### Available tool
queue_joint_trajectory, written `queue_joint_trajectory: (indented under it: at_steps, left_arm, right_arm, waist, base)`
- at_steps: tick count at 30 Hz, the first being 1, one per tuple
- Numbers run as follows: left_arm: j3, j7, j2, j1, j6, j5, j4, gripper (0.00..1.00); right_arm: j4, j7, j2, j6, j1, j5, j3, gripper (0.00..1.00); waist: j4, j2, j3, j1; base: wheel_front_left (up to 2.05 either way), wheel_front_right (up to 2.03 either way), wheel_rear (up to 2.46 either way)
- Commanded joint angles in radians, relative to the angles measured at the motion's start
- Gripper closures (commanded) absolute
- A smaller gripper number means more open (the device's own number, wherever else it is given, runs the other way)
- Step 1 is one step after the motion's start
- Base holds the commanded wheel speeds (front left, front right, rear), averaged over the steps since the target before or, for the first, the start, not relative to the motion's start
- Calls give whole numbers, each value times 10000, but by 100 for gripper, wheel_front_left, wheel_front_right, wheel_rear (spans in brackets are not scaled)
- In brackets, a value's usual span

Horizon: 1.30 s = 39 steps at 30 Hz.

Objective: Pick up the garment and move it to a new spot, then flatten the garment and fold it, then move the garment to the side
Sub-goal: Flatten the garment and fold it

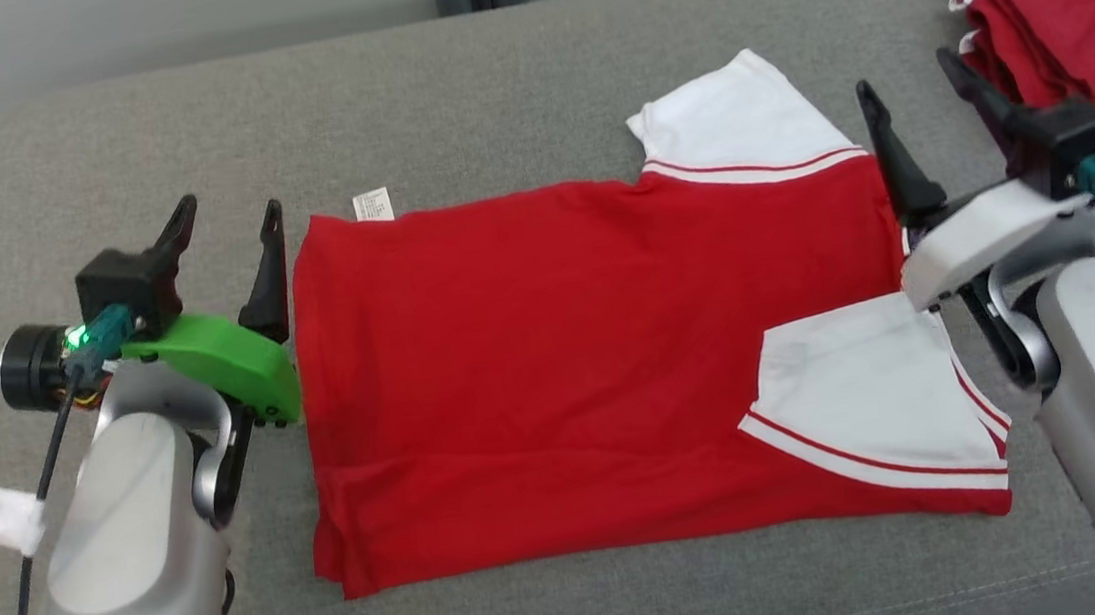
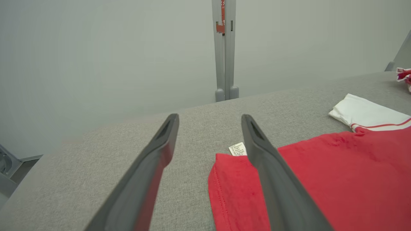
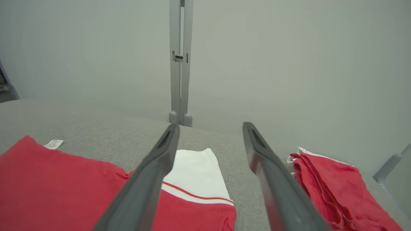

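Red garment (image 1: 561, 346) lies flat between both grippers, one sleeve folded in. Left gripper (image 1: 229, 204) spread, empty, just beside hem. Right gripper (image 1: 903, 70) spread, empty, at shoulder end. Likely flanking for next fold. Red pile (image 1: 1073, 26) beyond right gripper.

Small white tag (image 1: 373, 205) at the garment's (image 1: 563, 366) hem — print unreadable.
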Motion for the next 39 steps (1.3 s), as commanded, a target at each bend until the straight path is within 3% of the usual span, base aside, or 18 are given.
queue_joint_trajectory:
  at_steps: [1,12,26,27,29,30,31,39]
  left_arm:
    - [-110,-14,5,-489,-60,-11,258,0]
    - [-887,-29,-386,-2697,-162,-464,3380,0]
    - [-2132,-288,-687,-3944,-166,-1536,5278,0]
    - [-2243,-299,-731,-3969,-166,-1616,5310,7]
    - [-2448,-329,-808,-4030,-166,-1879,5365,58]
    - [-2583,-357,-844,-4057,-166,-2000,5384,90]
    - [-2690,-438,-868,-4083,-166,-2090,5357,100]
    - [-3359,-1237,-920,-4312,-167,-2574,4517,100]
  right_arm:
    - [240,52,-129,0,-494,67,161,0]
    - [2564,-267,-414,0,-3258,312,1161,0]
    - [4625,-633,-326,0,-4781,703,2138,0]
    - [4753,-609,-345,0,-4865,730,2190,0]
    - [5034,-575,-386,0,-5101,752,2322,0]
    - [5175,-565,-389,-1,-5237,790,2369,0]
    - [5304,-546,-396,0,-5354,817,2394,0]
    - [6497,130,-617,0,-6525,1046,2597,0]
  waist:
    - [97,-1,1139,0]
    - [208,-1,2376,0]
    - [171,-1,2936,0]
    - [193,-1,2971,0]
    - [257,-1,3049,0]
    - [299,-1,3088,0]
    - [336,-1,3120,0]
    - [925,-1,3433,0]
  base:
    - [0,0,0]
    - [0,0,0]
    - [0,0,0]
    - [0,0,0]
    - [0,0,0]
    - [0,0,0]
    - [0,0,0]
    - [0,0,0]
